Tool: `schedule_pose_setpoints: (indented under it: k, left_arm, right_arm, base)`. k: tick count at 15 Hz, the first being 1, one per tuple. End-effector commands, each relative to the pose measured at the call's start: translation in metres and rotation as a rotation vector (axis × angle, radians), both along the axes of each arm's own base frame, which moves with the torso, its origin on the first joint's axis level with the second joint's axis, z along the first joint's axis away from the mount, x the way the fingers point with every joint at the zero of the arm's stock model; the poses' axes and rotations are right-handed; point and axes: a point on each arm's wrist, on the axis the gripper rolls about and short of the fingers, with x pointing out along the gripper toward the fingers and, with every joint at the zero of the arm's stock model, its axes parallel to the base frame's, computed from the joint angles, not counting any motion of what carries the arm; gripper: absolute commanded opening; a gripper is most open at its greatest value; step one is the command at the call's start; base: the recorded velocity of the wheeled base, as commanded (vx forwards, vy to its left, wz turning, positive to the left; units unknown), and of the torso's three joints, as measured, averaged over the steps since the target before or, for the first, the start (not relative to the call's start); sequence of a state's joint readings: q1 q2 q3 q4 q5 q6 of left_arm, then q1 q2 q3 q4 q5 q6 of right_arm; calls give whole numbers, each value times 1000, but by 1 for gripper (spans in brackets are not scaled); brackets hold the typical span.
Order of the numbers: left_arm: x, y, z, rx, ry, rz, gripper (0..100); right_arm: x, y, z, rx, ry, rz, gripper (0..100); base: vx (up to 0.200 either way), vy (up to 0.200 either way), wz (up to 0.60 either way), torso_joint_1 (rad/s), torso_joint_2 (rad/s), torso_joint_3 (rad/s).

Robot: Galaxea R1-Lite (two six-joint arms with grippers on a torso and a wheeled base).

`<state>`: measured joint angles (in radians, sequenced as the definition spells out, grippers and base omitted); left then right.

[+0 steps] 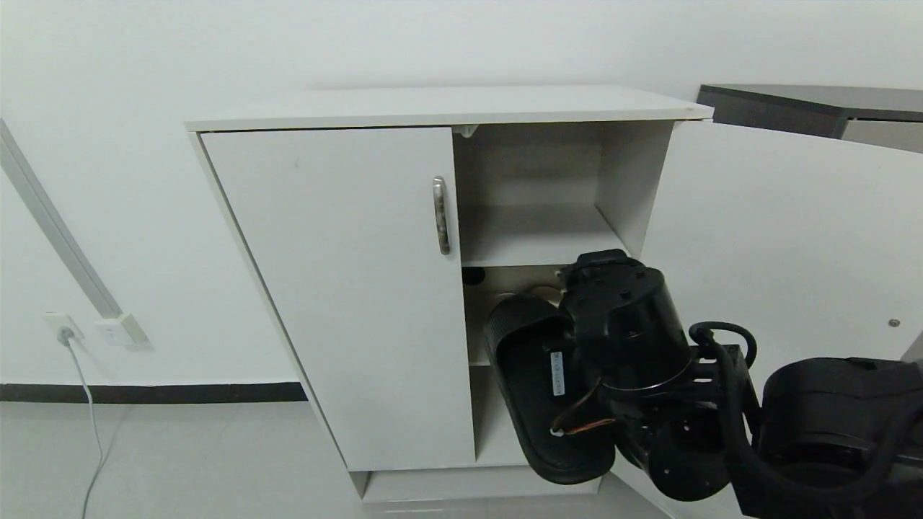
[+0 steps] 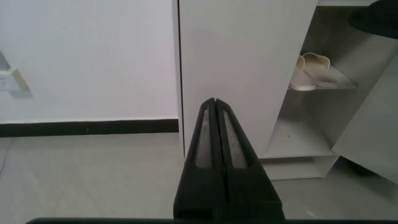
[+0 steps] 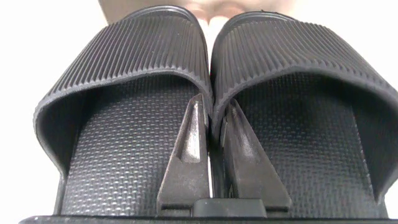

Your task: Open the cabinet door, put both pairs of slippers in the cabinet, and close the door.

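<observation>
1. The right gripper pinches the black slippers by their adjoining strap edges, one finger inside each shoe.
2. The pair hangs upright, soles inward, in the cabinet's open right half, at the middle shelf's front edge.
3. Pale slippers lie on that shelf; the right door stands wide open, the left door shut.
4. The left gripper, fingers pressed together, hovers facing the left door.

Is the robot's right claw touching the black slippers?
Touching. The right wrist view shows the right gripper clamped on the black slippers, fingers pinching their inner edges.
</observation>
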<state>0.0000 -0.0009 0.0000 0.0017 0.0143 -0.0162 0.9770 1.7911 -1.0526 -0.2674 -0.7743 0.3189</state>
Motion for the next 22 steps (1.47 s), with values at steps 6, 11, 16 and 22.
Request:
schedule_pose_setpoints:
  k: [6,11,16,22]
  left_arm:
    - [0,0,0,-1,1,1,0]
    - [0,0,0,1,1,7,0]
    - [0,0,0,1,1,7,0]
    - [0,0,0,1,1,4,0]
  right_arm:
    - [28,-4,48,69,-64,-91,0]
    - [39,8,29,71,-102,-80,0]
    - [39,7,26,70,-95,-80,0]
    - [40,5,26,73,-96,-85,0]
  base:
    - [0,0,0,0,0,0]
    - [0,0,0,0,0,0]
    - [0,0,0,0,0,0]
    - [133,0,0,0,2,4]
